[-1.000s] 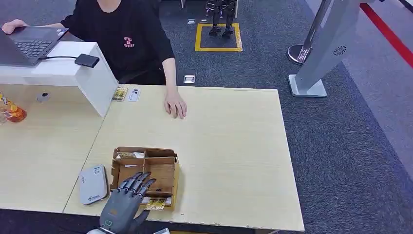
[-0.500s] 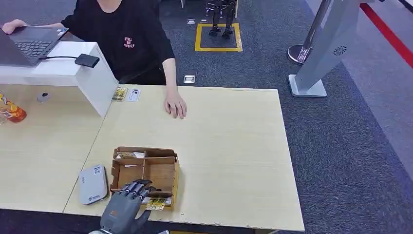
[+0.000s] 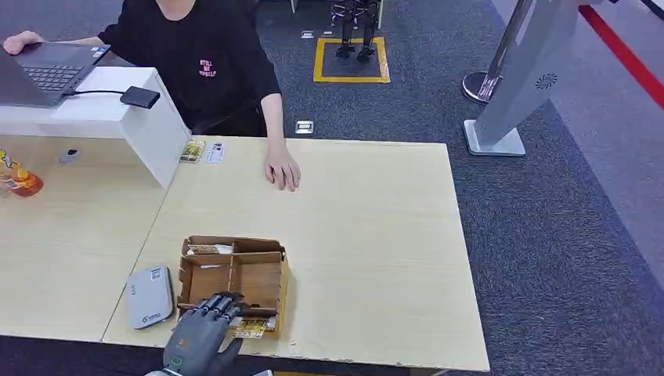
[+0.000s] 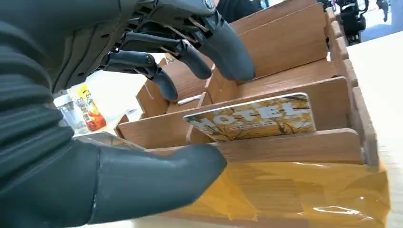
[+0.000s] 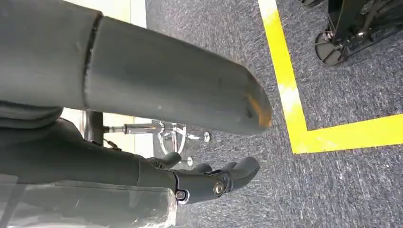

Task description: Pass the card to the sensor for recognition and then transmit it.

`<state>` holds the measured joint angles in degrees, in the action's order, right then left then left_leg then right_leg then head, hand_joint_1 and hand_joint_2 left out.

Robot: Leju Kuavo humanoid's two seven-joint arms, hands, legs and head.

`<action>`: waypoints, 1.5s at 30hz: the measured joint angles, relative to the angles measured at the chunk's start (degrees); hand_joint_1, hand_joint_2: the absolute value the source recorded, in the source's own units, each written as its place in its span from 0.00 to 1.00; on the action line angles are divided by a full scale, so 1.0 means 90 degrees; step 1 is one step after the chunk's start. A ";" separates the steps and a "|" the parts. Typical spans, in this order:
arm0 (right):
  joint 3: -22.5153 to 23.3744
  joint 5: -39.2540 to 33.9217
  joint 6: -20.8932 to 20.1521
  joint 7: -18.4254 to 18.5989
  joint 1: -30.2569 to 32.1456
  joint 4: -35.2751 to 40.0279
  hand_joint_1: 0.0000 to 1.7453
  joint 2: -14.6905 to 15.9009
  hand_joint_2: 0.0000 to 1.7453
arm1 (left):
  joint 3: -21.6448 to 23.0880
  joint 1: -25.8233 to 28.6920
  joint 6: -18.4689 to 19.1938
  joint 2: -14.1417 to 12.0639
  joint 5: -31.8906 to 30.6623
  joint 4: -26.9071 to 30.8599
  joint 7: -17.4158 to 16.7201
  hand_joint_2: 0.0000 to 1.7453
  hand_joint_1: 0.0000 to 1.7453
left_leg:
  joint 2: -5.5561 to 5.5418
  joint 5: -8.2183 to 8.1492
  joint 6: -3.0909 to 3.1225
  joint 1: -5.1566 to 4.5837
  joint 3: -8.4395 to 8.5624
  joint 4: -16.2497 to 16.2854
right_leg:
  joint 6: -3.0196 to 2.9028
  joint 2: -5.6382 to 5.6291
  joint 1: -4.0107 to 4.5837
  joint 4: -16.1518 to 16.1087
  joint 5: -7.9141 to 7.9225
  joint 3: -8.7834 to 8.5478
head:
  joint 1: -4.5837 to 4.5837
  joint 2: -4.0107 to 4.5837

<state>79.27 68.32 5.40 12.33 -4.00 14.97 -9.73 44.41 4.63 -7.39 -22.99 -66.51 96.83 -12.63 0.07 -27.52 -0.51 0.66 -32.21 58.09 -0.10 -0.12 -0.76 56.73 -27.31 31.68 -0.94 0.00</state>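
A wooden divided box (image 3: 232, 245) stands near the table's front edge. A yellow "HOTEL" card (image 4: 256, 118) stands on edge in its front slot, also seen at the box's front (image 3: 250, 329). My left hand (image 3: 200, 338) hovers over that front part. Its fingers (image 4: 190, 47) curl down above the card inside the box, and its thumb (image 4: 157, 175) lies against the outside of the front wall. Neither touches the card. A flat grey sensor pad (image 3: 150, 296) lies just left of the box. My right hand (image 5: 209, 183) hangs over the carpet, holding nothing.
A person in black sits across the table with a hand (image 3: 282, 169) resting on it. Two more cards (image 3: 202, 151) lie by a white raised counter (image 3: 117, 110) carrying a laptop (image 3: 43, 72). An orange bottle (image 3: 22, 181) stands far left.
My left hand has drawn back toward the table's front edge and lowered. Its fingers went from stretched over the box to curled down over the front slot.
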 joint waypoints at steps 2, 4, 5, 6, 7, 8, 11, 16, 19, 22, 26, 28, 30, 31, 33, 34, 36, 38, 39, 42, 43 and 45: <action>-0.0007 0.0002 0.0000 0.0000 0.0000 0.0000 0.00 0.0002 0.00 | -0.0024 0.0003 0.0000 -0.0002 0.0000 0.0000 -0.0005 1.00 0.52 | 0.0000 0.0000 0.0000 0.0000 0.0000 0.0000 | 0.0000 0.0000 0.0000 0.0000 0.0000 0.0000 | 0.0000 0.0000; -0.0012 0.0010 -0.0002 0.0000 0.0000 -0.0002 0.00 0.0007 0.00 | -0.0027 0.0006 0.0000 -0.0002 -0.0005 0.0000 -0.0014 1.00 0.53 | 0.0000 0.0000 0.0000 0.0000 0.0000 0.0000 | 0.0000 0.0000 0.0000 0.0000 0.0000 0.0000 | 0.0000 0.0000; -0.0015 0.0010 -0.0007 0.0000 0.0000 -0.0002 0.00 0.0007 0.00 | -0.0027 0.0009 0.0000 -0.0002 -0.0029 -0.0002 -0.0022 1.00 0.53 | 0.0000 0.0000 0.0000 0.0000 0.0000 0.0000 | 0.0000 0.0000 0.0000 0.0000 0.0000 0.0000 | 0.0000 0.0000; -0.0017 0.0012 -0.0010 0.0000 0.0000 -0.0002 0.00 0.0010 0.00 | -0.0027 0.0008 0.0000 0.0000 -0.0056 -0.0012 -0.0039 1.00 0.53 | 0.0000 0.0000 0.0000 0.0000 0.0000 0.0000 | 0.0000 0.0000 0.0000 0.0000 0.0000 0.0000 | 0.0000 0.0000; -0.0019 0.0012 -0.0010 0.0000 0.0000 -0.0002 0.00 0.0010 0.00 | -0.0027 0.0006 -0.0002 0.0005 -0.0078 -0.0022 -0.0063 1.00 0.56 | 0.0000 0.0000 0.0000 0.0000 0.0001 0.0000 | 0.0000 0.0000 0.0000 0.0000 0.0000 -0.0001 | 0.0002 0.0000; -0.0024 0.0017 -0.0010 0.0000 0.0000 -0.0002 0.00 0.0012 0.00 | -0.0029 0.0014 -0.0002 0.0010 -0.0083 -0.0034 -0.0080 1.00 0.56 | 0.0000 0.0000 0.0000 0.0000 0.0000 0.0000 | 0.0000 0.0000 0.0000 0.0000 0.0000 0.0000 | 0.0000 0.0000; -0.0032 0.0029 -0.0017 0.0005 0.0000 0.0000 0.00 0.0012 0.00 | -0.0027 0.0018 -0.0017 0.0024 -0.0170 -0.0061 -0.0134 1.00 0.58 | 0.0000 0.0000 0.0000 0.0000 0.0000 0.0000 | 0.0000 0.0000 0.0000 0.0000 0.0000 0.0000 | 0.0002 0.0000; -0.0051 0.0039 -0.0019 0.0005 0.0000 -0.0002 0.00 0.0015 0.00 | -0.0027 0.0022 -0.0039 0.0024 -0.0197 -0.0095 -0.0153 1.00 0.61 | 0.0000 0.0000 0.0000 0.0000 0.0000 0.0000 | 0.0000 0.0000 0.0000 0.0000 0.0000 0.0000 | 0.0000 0.0000; -0.0058 0.0039 -0.0019 0.0005 0.0000 -0.0002 0.00 0.0017 0.00 | -0.0027 0.0022 -0.0044 0.0022 -0.0202 -0.0097 -0.0155 1.00 0.61 | 0.0000 0.0000 0.0000 0.0000 0.0000 0.0000 | 0.0000 0.0000 0.0000 0.0000 0.0000 0.0000 | 0.0000 0.0000; -0.0058 0.0039 -0.0019 0.0005 0.0000 -0.0002 0.00 0.0017 0.00 | -0.0029 0.0023 -0.0058 0.0017 -0.0206 -0.0097 -0.0194 1.00 0.61 | 0.0000 0.0000 0.0000 0.0000 0.0000 0.0000 | 0.0000 0.0000 0.0000 0.0000 0.0000 -0.0001 | 0.0000 0.0000; -0.0061 0.0039 -0.0019 0.0005 0.0000 0.0000 0.00 0.0017 0.00 | -0.0029 0.0024 -0.0061 0.0015 -0.0209 -0.0097 -0.0199 1.00 1.00 | 0.0000 0.0000 0.0000 0.0000 0.0000 0.0000 | 0.0000 0.0000 0.0000 0.0000 0.0000 -0.0001 | 0.0000 0.0000; -0.0061 0.0039 -0.0019 0.0005 0.0001 -0.0002 0.00 0.0017 0.00 | -0.0032 0.0022 -0.0068 0.0015 -0.0211 -0.0097 -0.0204 1.00 1.00 | 0.0000 0.0000 0.0000 0.0000 0.0001 0.0000 | 0.0000 0.0000 0.0000 0.0000 0.0000 -0.0001 | 0.0000 0.0000; -0.0061 0.0039 -0.0019 0.0005 0.0000 -0.0002 0.00 0.0017 0.00 | -0.0032 0.0022 -0.0087 0.0015 -0.0228 -0.0097 -0.0204 1.00 1.00 | 0.0000 0.0000 0.0000 0.0000 0.0001 0.0000 | 0.0000 0.0000 0.0000 0.0000 0.0000 -0.0001 | 0.0000 0.0000; -0.0061 0.0039 -0.0019 0.0005 0.0000 -0.0002 0.00 0.0017 0.00 | -0.0032 0.0021 -0.0097 0.0015 -0.0245 -0.0097 -0.0204 1.00 1.00 | 0.0000 0.0000 0.0000 0.0000 0.0001 0.0000 | 0.0000 0.0000 0.0000 0.0000 0.0000 -0.0001 | 0.0000 0.0000; -0.0061 0.0039 -0.0019 0.0005 0.0000 -0.0002 0.00 0.0017 0.00 | -0.0032 0.0017 -0.0109 0.0017 -0.0272 -0.0097 -0.0204 1.00 1.00 | 0.0000 0.0000 0.0000 0.0000 0.0001 0.0000 | 0.0000 0.0000 0.0000 0.0000 0.0000 0.0000 | 0.0000 0.0000; -0.0061 0.0039 -0.0019 0.0005 0.0000 -0.0002 0.00 0.0017 0.00 | -0.0032 0.0016 -0.0114 0.0017 -0.0292 -0.0097 -0.0204 1.00 1.00 | 0.0000 0.0000 0.0000 0.0000 0.0001 0.0000 | 0.0000 0.0000 0.0000 0.0000 0.0000 0.0000 | 0.0000 0.0000; -0.0061 0.0036 -0.0019 0.0005 0.0001 -0.0002 0.00 0.0017 0.00 | -0.0032 0.0014 -0.0121 0.0024 -0.0318 -0.0097 -0.0206 1.00 1.00 | 0.0000 0.0000 0.0000 0.0000 0.0001 0.0000 | 0.0000 0.0000 0.0000 0.0000 0.0000 0.0000 | 0.0000 0.0000; -0.0061 0.0029 -0.0019 0.0005 0.0001 0.0000 0.00 0.0017 0.00 | -0.0032 0.0014 -0.0136 0.0027 -0.0359 -0.0097 -0.0211 1.00 1.00 | 0.0000 0.0000 0.0000 0.0000 0.0001 0.0000 | 0.0000 0.0000 0.0000 0.0000 0.0000 0.0000 | 0.0000 0.0000; -0.0061 0.0024 -0.0019 0.0005 0.0000 -0.0002 0.00 0.0017 0.00 | -0.0032 0.0014 -0.0143 0.0027 -0.0384 -0.0097 -0.0214 1.00 1.00 | 0.0000 0.0000 0.0000 0.0000 0.0001 0.0000 | 0.0000 0.0000 0.0000 0.0000 0.0000 0.0000 | 0.0000 0.0000; -0.0061 0.0007 -0.0019 0.0005 0.0001 -0.0002 0.00 0.0017 0.00 | -0.0032 0.0014 -0.0172 0.0027 -0.0432 -0.0097 -0.0260 1.00 1.00 | 0.0000 0.0000 0.0000 0.0000 0.0001 0.0000 | 0.0000 0.0000 0.0000 0.0000 0.0000 0.0000 | 0.0000 0.0000; -0.0061 0.0005 -0.0019 0.0005 0.0001 -0.0002 0.00 0.0017 0.00 | -0.0032 0.0015 -0.0177 0.0027 -0.0454 -0.0097 -0.0269 1.00 1.00 | 0.0000 0.0000 0.0000 0.0000 0.0001 0.0000 | 0.0000 0.0000 0.0000 0.0000 0.0000 0.0000 | 0.0000 0.0000; -0.0061 0.0000 -0.0017 0.0005 0.0001 -0.0002 0.00 0.0017 0.00 | -0.0032 0.0016 -0.0192 0.0029 -0.0495 -0.0097 -0.0284 1.00 1.00 | 0.0000 0.0000 0.0000 0.0000 0.0001 0.0000 | 0.0000 0.0000 0.0000 0.0000 0.0000 0.0000 | 0.0000 0.0000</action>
<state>78.73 68.32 5.25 12.37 -3.99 14.95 -9.57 44.13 4.78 -9.11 -22.73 -70.97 95.95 -15.19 0.07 -27.52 -0.51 0.66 -32.20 58.09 -0.10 -0.12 -0.76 56.73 -27.31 31.68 -0.94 0.00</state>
